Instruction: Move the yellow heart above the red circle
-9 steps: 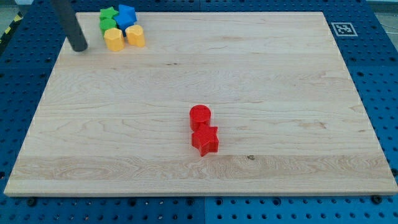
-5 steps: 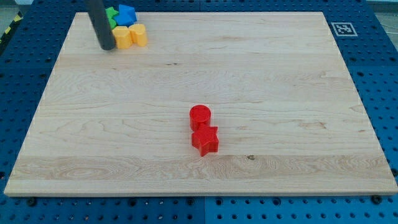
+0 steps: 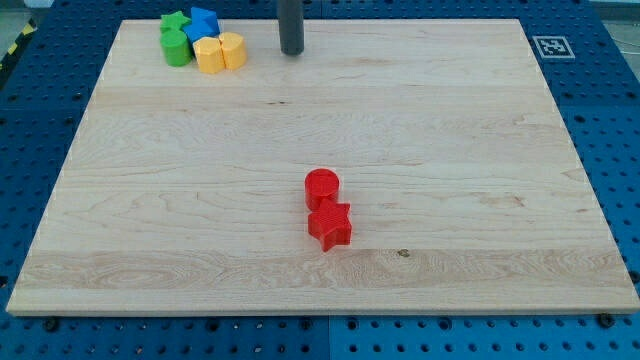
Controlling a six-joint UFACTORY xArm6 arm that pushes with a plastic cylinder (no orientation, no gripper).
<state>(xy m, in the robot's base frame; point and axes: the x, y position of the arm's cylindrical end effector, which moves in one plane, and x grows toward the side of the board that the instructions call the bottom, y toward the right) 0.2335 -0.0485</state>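
Two yellow blocks sit side by side at the view's top left, one (image 3: 209, 55) on the left and one (image 3: 232, 49) on the right; I cannot tell which is the heart. They touch a green round block (image 3: 177, 47) and a blue block (image 3: 204, 20). The red circle (image 3: 321, 187) sits near the board's middle, with a red star (image 3: 329, 225) touching it just below. My tip (image 3: 291, 51) is near the top edge, to the right of the yellow blocks and apart from them.
The wooden board (image 3: 450, 150) lies on a blue pegboard table. A black-and-white marker (image 3: 551, 46) is stuck beyond the board's top right corner.
My tip has swept from left of the top-left cluster to its right. The two yellow blocks have shifted a little to the right. The red blocks have not moved.
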